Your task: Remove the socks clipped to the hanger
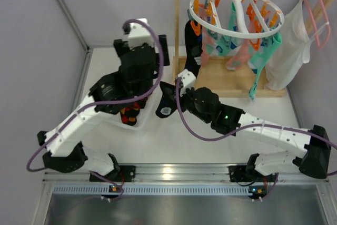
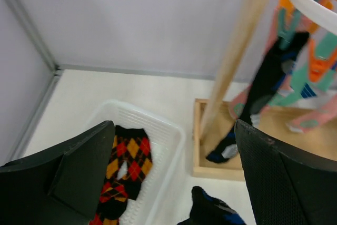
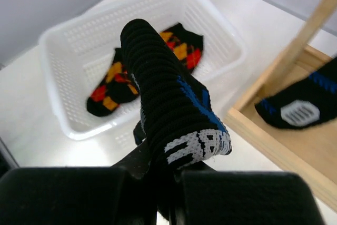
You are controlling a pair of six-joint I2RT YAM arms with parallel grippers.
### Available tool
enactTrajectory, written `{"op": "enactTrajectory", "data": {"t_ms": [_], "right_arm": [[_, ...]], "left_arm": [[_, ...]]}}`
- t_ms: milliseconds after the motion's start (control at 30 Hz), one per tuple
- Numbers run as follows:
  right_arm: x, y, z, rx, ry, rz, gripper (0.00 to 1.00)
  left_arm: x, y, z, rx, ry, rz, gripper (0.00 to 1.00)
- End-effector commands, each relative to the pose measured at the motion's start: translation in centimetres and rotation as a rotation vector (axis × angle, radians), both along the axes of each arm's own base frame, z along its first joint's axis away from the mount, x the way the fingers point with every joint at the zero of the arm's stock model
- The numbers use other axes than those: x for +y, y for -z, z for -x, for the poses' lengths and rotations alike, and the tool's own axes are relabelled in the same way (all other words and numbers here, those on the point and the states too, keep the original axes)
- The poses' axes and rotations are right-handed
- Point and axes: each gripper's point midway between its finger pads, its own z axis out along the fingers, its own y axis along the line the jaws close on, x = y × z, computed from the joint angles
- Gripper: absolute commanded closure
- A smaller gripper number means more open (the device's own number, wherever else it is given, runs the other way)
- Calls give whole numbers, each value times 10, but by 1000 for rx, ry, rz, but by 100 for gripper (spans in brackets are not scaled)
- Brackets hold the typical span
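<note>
The white ring hanger (image 1: 237,17) hangs from the wooden rail with teal and pink socks (image 1: 247,51) clipped to it and a black sock (image 1: 192,51) on its left side. My right gripper (image 3: 168,183) is shut on a black sock with blue marks (image 3: 168,104), held above the table just right of the white basket (image 3: 68,40); this sock also shows in the top view (image 1: 167,101). My left gripper (image 2: 174,183) is open and empty above the basket's right rim (image 2: 174,135). The hanging black sock (image 2: 268,77) is to its right.
Red-orange-black argyle socks (image 2: 124,167) lie in the basket. A wooden rack with an upright post (image 2: 231,61) and a base tray (image 1: 231,80) stands at the back right. A white garment (image 1: 292,51) on a pink wire hanger (image 1: 316,14) hangs at far right. Walls enclose the left and back.
</note>
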Motion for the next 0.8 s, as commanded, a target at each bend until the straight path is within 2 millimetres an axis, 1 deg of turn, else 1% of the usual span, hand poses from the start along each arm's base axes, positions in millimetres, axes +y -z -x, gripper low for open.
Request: {"op": "enactTrajectory", "data": {"t_ms": [0, 33, 67, 100, 133, 167, 200, 233, 267, 300, 333, 367, 400, 433, 467, 500, 533, 567, 600, 633, 667, 700, 733, 767], "right_arm": [[43, -52, -3, -34, -117, -149, 100], [50, -55, -4, -33, -128, -157, 100], [58, -68, -6, -47, -139, -186, 100], [70, -60, -11, -32, -148, -175, 100], [78, -62, -12, -28, -172, -183, 100], [87, -80, -15, -41, -182, -213, 100], [101, -65, -23, -21, -189, -188, 100], [110, -65, -26, -14, -210, -186, 100], [120, -84, -30, -27, -223, -213, 100], [137, -62, -34, 7, -248, -173, 100], [144, -62, -39, 13, -253, -177, 100], [152, -79, -42, -2, -259, -208, 100], [164, -62, -48, 28, -257, -179, 99], [169, -58, -51, 47, -253, -177, 99], [175, -74, -56, 35, -251, -200, 96], [180, -53, -62, 81, -231, -159, 75], [182, -55, -66, 80, -221, -162, 61], [181, -51, -68, 85, -208, -158, 54], [177, -52, -72, 80, -182, -161, 39], [172, -48, -74, 86, -156, -155, 32], [167, -49, -77, 88, -135, -155, 24], [158, -60, -79, 78, -118, -171, 18], [150, -59, -80, 86, -107, -166, 7], [136, -79, -79, 70, -92, -194, 2]], "left_arm": [[61, -8, 17, -46, -198, 24, 1], [68, -7, 20, -48, -215, 17, 1], [81, -8, 27, -54, -230, 22, 1], [87, -7, 29, -56, -241, 24, 1], [98, -8, 33, -63, -277, 26, 1], [106, -8, 37, -66, -294, 26, 1], [118, -12, 43, -74, -310, 32, 1], [128, -14, 48, -78, -342, 30, 1], [134, -15, 50, -80, -353, 24, 1], [145, -18, 56, -84, -366, 24, 1], [150, -16, 58, -82, -380, 14, 1], [154, -15, 60, -82, -381, 11, 1], [163, -16, 65, -88, -385, 27, 1], [164, -12, 66, -85, -384, 17, 2], [168, -11, 68, -87, -382, 24, 2], [174, -11, 72, -91, -378, 38, 1], [175, -8, 73, -90, -365, 37, 2], [172, -8, 73, -90, -333, 41, 1], [170, -7, 72, -89, -312, 44, 1], [171, -6, 74, -91, -292, 50, 1], [163, -5, 72, -90, -241, 59, 1], [159, -4, 72, -90, -209, 67, 1], [154, 1, 72, -87, -172, 72, 1], [136, 3, 70, -81, -77, 89, 1]]}}
